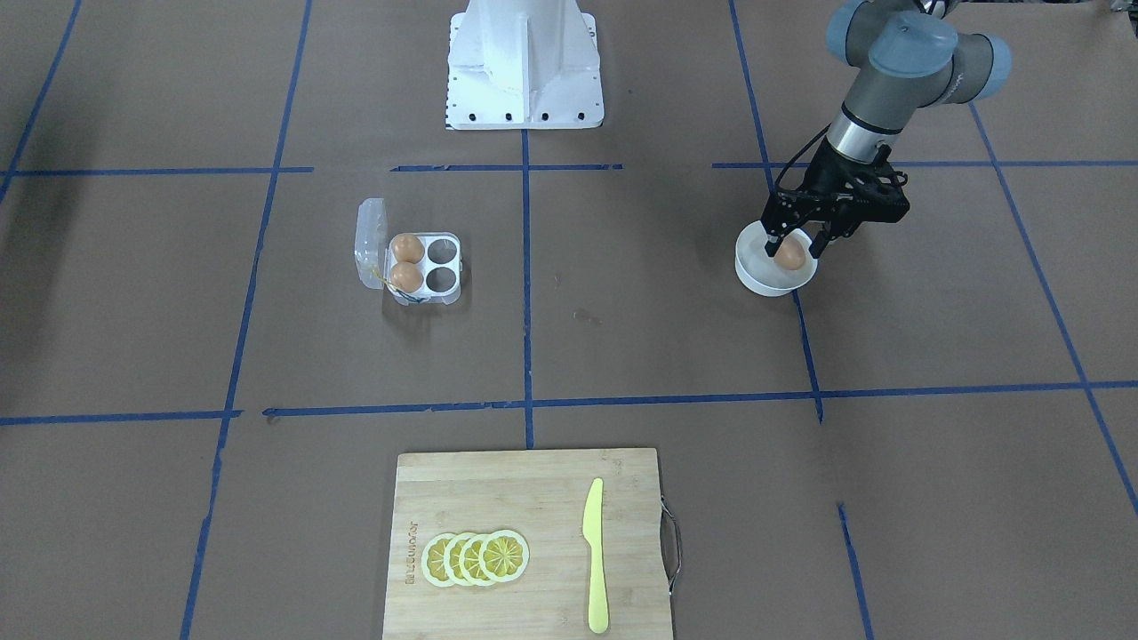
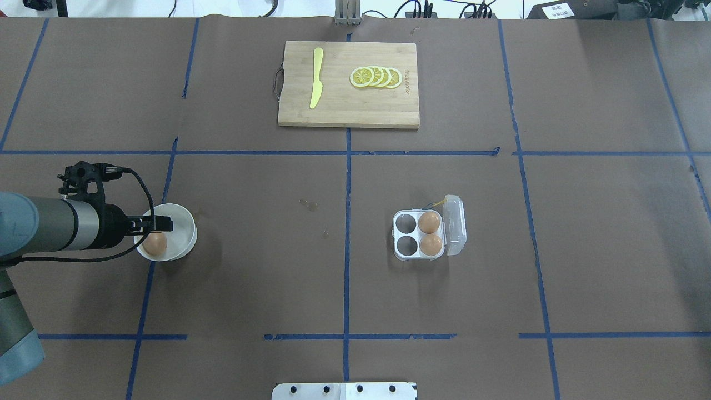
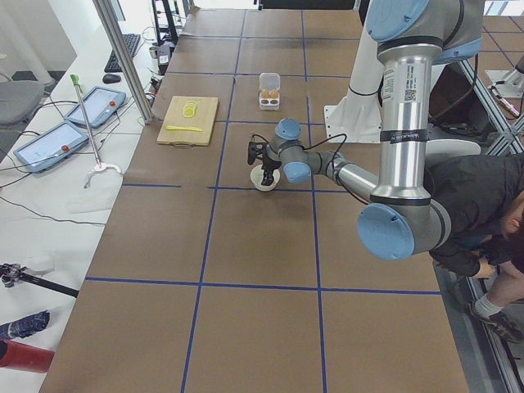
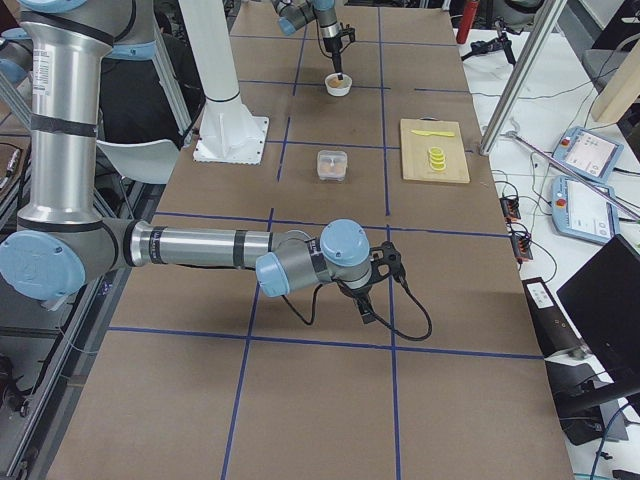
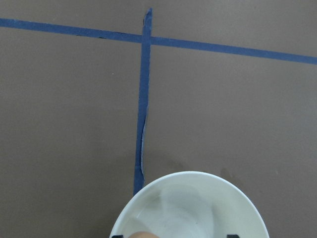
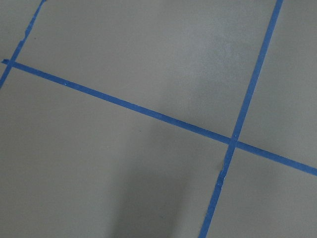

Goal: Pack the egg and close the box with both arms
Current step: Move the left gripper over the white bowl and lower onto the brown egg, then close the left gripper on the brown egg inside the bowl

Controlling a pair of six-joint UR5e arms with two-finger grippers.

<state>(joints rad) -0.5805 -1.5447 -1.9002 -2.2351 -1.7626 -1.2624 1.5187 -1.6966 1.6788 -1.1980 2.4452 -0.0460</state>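
Note:
The egg (image 1: 789, 256) lies in a round white bowl (image 1: 756, 277), and also shows in the overhead view (image 2: 155, 243). My left gripper (image 1: 794, 249) hangs over the bowl, open, with its fingers down either side of the egg. The left wrist view shows the bowl's rim (image 5: 148, 191) and only the top of the egg. The box (image 1: 452, 242) stands open, its clear lid (image 1: 367, 240) folded back, with two brown eggs (image 1: 406, 262) in it and two cells empty. My right gripper (image 4: 368, 305) shows only in the exterior right view, high over bare table; I cannot tell if it is open.
A bamboo cutting board (image 1: 498, 516) with lemon slices (image 1: 476, 557) and a yellow knife (image 1: 595, 556) lies at the operators' edge. The white pedestal (image 1: 524, 62) stands at the robot's side. Blue tape lines grid the brown table.

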